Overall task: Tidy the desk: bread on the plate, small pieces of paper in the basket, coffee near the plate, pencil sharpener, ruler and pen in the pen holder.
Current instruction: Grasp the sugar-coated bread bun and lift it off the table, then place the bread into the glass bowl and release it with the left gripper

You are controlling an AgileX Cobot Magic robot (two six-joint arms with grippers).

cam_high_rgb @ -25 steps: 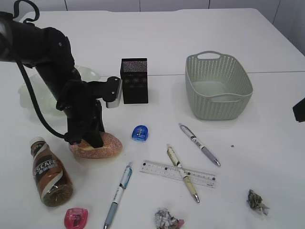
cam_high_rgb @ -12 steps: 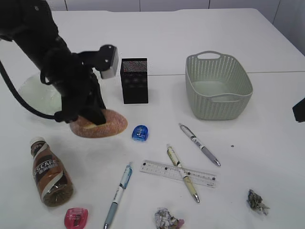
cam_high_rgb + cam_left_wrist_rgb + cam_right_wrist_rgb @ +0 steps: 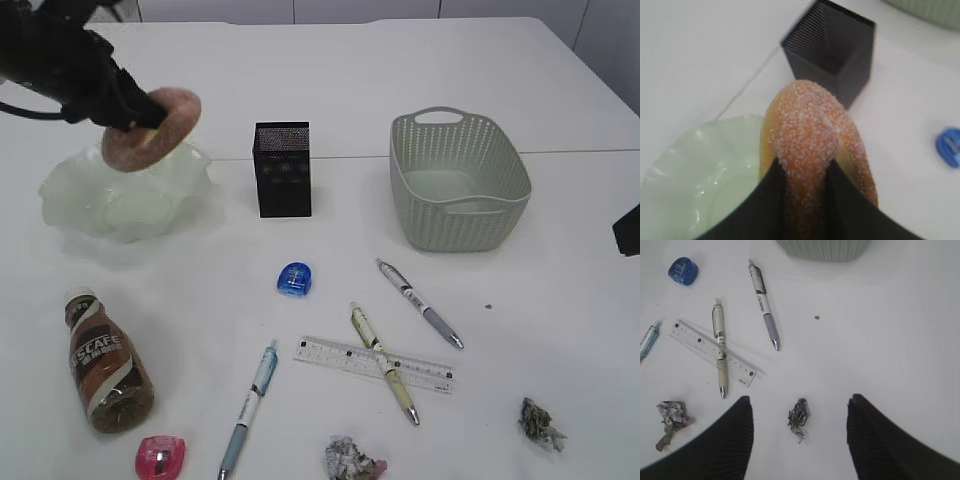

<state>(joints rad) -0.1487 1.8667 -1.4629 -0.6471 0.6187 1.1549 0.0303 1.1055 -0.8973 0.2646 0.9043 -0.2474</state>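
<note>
My left gripper [image 3: 806, 172] is shut on the sugar-speckled bread [image 3: 152, 128], holding it tilted in the air over the right rim of the pale green plate [image 3: 70, 195]. The black mesh pen holder [image 3: 282, 168] stands right of the plate. My right gripper [image 3: 800, 397] hangs open above a small crumpled paper [image 3: 799, 417]; another paper [image 3: 671, 416] lies to its left. The clear ruler [image 3: 330, 354] lies over a cream pen [image 3: 383, 362]. The coffee [image 3: 105, 362] lies at the front left, and a blue pencil sharpener [image 3: 293, 279] sits mid-desk.
The grey-green basket [image 3: 458, 180] stands at the right rear. A grey pen [image 3: 420, 302] and a blue pen [image 3: 250, 405] lie loose on the desk. A pink sharpener [image 3: 160, 456] rests by the front edge beside the coffee.
The left gripper has lifted the bread off the desk and carried it up and back-left to over the plate. The right gripper has stayed still.
</note>
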